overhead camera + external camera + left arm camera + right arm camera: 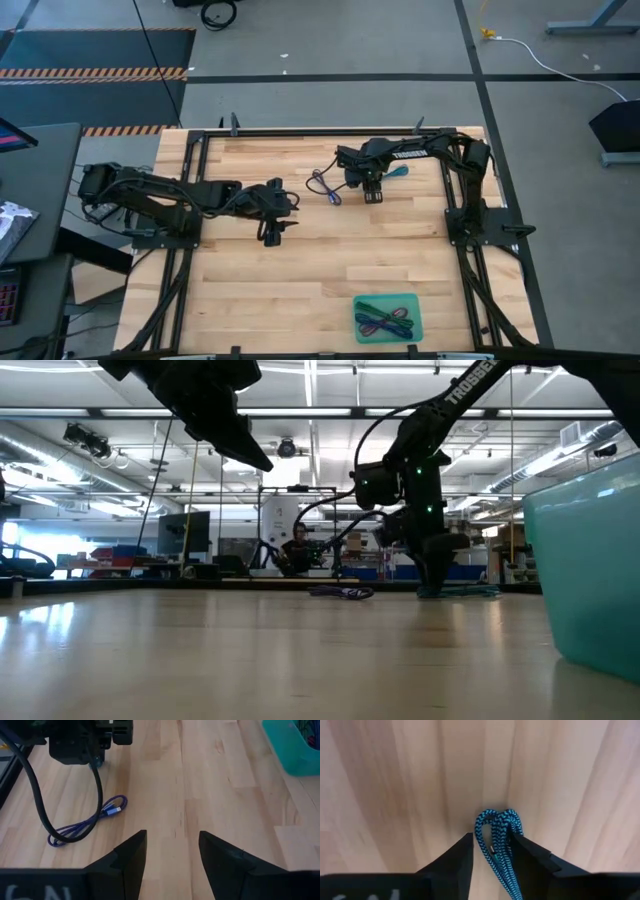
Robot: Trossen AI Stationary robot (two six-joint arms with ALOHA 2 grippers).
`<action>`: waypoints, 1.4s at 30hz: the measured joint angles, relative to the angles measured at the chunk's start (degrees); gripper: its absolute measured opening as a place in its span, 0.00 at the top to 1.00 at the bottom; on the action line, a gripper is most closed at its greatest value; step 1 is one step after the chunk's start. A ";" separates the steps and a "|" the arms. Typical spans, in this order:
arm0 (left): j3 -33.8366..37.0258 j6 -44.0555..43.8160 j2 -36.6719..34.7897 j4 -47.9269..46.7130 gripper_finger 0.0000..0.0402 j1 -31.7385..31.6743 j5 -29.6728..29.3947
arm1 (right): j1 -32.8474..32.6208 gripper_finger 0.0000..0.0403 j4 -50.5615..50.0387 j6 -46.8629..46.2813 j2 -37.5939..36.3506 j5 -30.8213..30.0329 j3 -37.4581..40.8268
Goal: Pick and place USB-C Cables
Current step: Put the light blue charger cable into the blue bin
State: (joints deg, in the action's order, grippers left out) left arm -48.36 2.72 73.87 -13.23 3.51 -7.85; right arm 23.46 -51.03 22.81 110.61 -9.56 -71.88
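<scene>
A: The wooden bench [300,270] stands in a workshop hall with a grey floor and hazard striping. What does each arm do here?

B: The right end effector [492,845] is at the far side of the bench, its fingers closing on the teal cable [499,845], whose braided loop protrudes between them. The left end effector [172,852] hovers near the bench centre, fingers parted and holding nothing.

A: Where do the remaining cables lie?

B: The blue-violet cable [324,186] rests on the bench just beside the right end effector. Further cables lie in the teal tray [412,304] at the near right edge.

A: What could go wrong?

B: The hold may take only part of the bundle. Judged from this, a strand may slip out during carriage, or a trailing end, seen in the high view, may snag and uncoil.
</scene>
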 joint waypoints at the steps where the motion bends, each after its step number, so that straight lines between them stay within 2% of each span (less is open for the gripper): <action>1: 0.00 0.00 0.00 -0.02 0.53 0.00 0.00 | 0.00 0.68 0.03 -0.18 0.02 -0.31 0.00; 4: 0.00 0.09 0.00 -0.16 0.53 0.00 0.00 | -0.28 0.77 0.05 -1.48 0.02 -1.50 0.00; 8: 0.00 0.07 0.00 -0.64 0.53 0.00 0.00 | -0.70 0.95 -0.93 -3.21 0.02 -1.62 0.02; 9: 0.00 0.09 0.00 -0.91 0.53 0.00 0.02 | -0.95 0.97 -1.24 -3.77 -0.01 -1.73 0.02; 14: 0.02 0.07 0.00 -2.79 0.53 -0.01 0.00 | -3.27 0.98 -6.80 -8.03 -1.18 -2.83 -0.85; 20: 0.02 0.07 0.00 -3.39 0.53 -0.11 -0.03 | -7.71 0.98 -14.11 -14.52 -6.70 -3.16 -5.08; 26: 0.02 0.07 0.00 -3.40 0.53 -0.11 -0.06 | -14.80 0.98 -24.87 -27.77 -11.06 2.32 -12.54; 30: 0.02 0.52 0.00 -3.54 0.53 -0.11 -1.86 | -22.30 0.98 -32.39 -38.46 -11.46 8.13 -17.64; 34: 0.02 0.92 0.00 -4.74 0.53 -0.13 -3.06 | -30.84 0.98 -32.73 -49.26 -11.41 14.91 -22.06; 38: 0.02 0.98 0.00 -4.71 0.53 -0.11 -3.04 | -38.37 0.98 -30.21 -61.31 -11.41 18.95 -24.53; 42: 0.02 1.74 0.00 -4.37 0.53 -0.13 -3.82 | -44.39 0.98 -23.44 -71.96 -11.41 22.48 -24.59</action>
State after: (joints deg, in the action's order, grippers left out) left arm -48.34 4.46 73.87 -17.61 3.38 -11.67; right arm -20.93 -74.46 -49.15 99.20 12.92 -96.47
